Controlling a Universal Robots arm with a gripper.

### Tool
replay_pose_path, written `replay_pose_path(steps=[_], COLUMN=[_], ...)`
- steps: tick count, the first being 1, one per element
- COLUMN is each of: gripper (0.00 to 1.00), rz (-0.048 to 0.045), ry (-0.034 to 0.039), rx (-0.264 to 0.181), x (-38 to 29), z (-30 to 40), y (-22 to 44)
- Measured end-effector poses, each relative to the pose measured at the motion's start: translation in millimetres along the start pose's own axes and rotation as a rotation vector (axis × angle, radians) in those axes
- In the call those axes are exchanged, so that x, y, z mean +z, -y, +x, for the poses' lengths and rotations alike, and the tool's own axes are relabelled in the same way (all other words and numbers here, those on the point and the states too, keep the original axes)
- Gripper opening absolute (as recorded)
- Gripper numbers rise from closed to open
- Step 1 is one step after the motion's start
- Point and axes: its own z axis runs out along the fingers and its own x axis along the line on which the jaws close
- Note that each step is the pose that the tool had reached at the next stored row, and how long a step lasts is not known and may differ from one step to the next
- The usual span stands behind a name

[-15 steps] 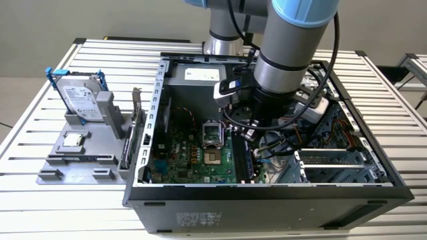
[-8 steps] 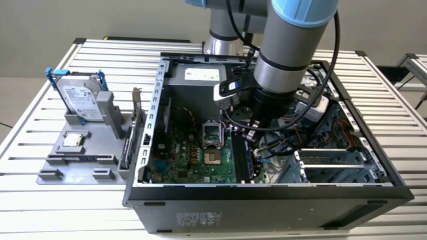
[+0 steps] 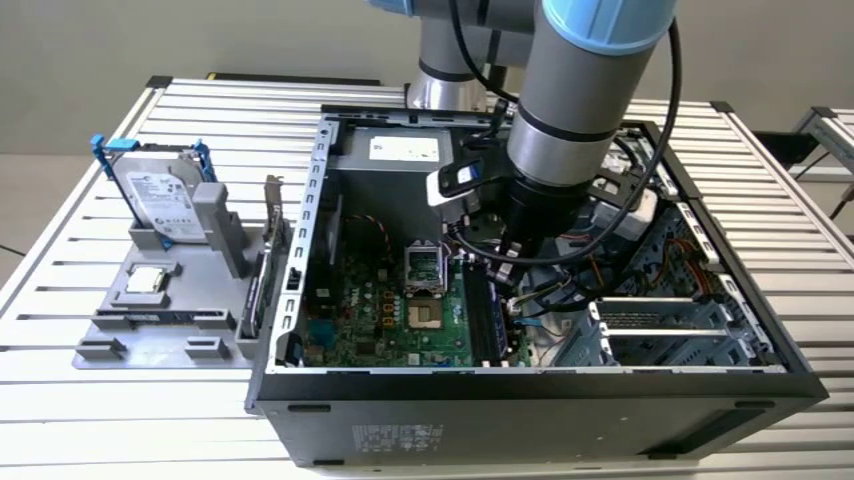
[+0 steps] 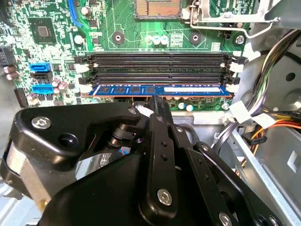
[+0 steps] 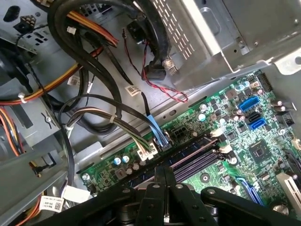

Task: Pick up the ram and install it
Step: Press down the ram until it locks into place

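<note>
One ram (image 4: 155,89) stick sits in the slot at mid-frame of the second wrist view, gripper (image 4: 157,106) fingers pressed together just above it, apparently to seat it.

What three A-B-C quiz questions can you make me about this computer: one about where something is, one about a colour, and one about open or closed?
1. Where is the ram?
A. On the grey tray beside the case
B. On top of the hard drive
C. Plugged into the motherboard

2. What colour is the ram?
A. Blue
B. Red
C. Yellow

3. How is the computer case?
A. Closed on all sides
B. Open, so you can see inside
C. Tipped upside down

Answers:
1. C: in the second wrist view, the stick stands in a slot next to the empty black slots.
2. A: its long board is blue with dark chips.
3. B: the exterior view looks straight in at the green board and cables.
</note>
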Motion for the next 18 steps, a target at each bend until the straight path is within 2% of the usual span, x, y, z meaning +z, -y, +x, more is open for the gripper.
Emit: replay_pose_path(steps=[18], gripper=[0.00], rz=[-0.0037], ry=[-0.0020], rx=[-0.142], x=[0.0], z=[-0.2], y=[0.5])
